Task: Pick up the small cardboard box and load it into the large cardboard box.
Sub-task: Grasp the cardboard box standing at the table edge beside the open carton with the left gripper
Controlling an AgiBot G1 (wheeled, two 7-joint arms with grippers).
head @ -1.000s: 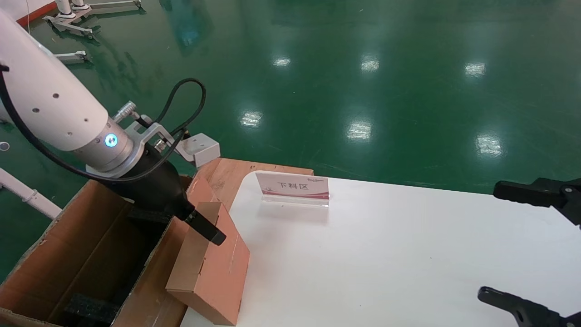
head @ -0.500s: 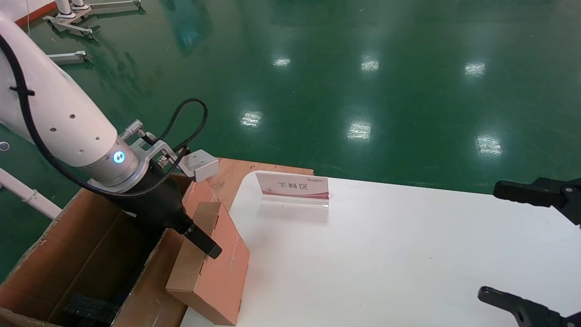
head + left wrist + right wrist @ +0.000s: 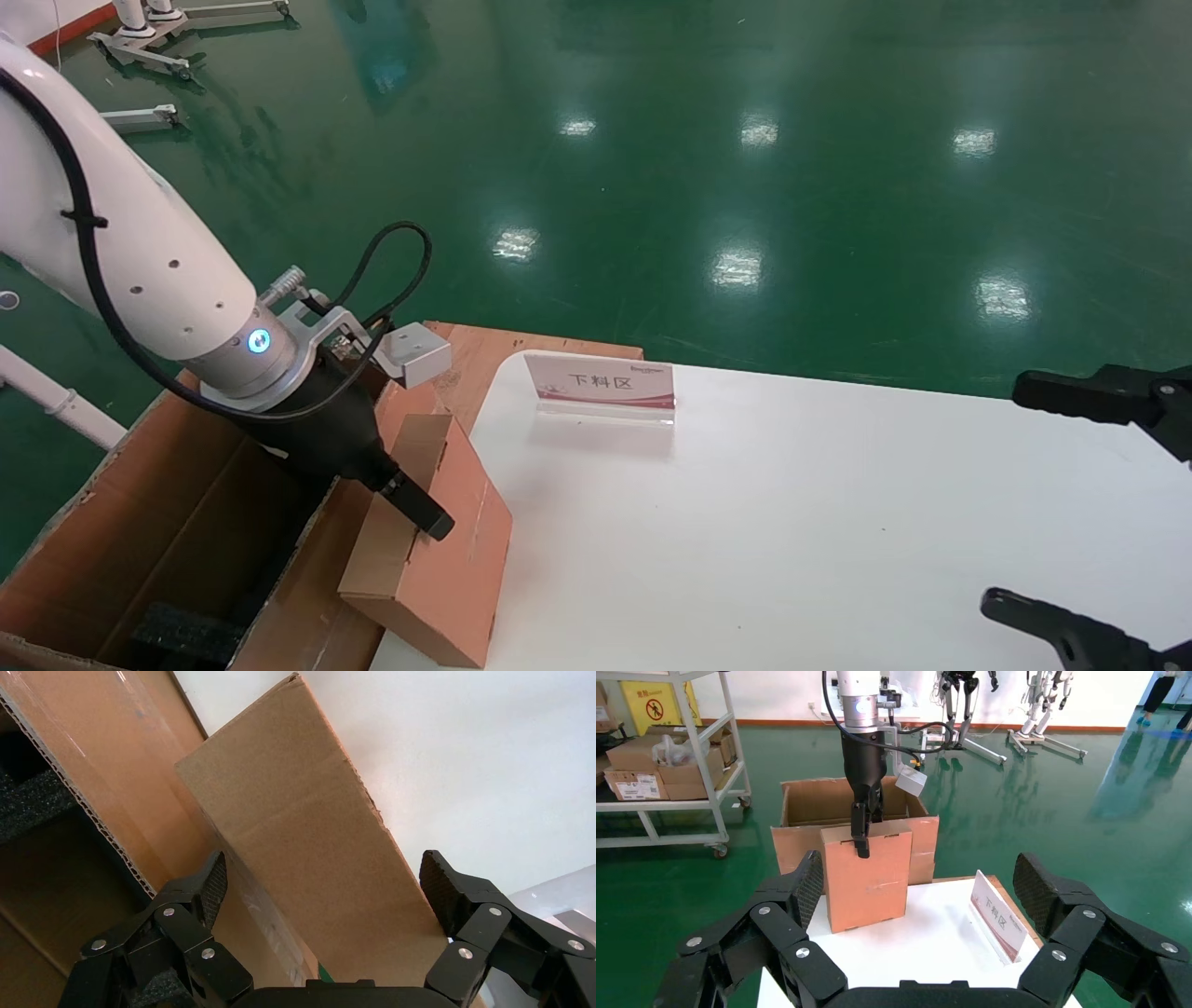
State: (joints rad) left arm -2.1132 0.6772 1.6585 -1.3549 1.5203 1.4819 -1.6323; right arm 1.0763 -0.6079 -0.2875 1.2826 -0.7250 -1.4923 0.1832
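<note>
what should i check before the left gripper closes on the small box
1. Left gripper straddles the small cardboard box: ok, a finger on each side of its narrow edge.
2. Jaws open wide enough: ok, gaps show beside both pads.
3. Box stable: ok, it stands upright on the white table, next to the large cardboard box.
4. Pads at gripping depth: ok, they are down beside the box's sides.
5. Large cardboard box open to receive: ok, flaps open, black foam inside.
6. Right gripper clear: ok, parked open at the table's far right.
</note>
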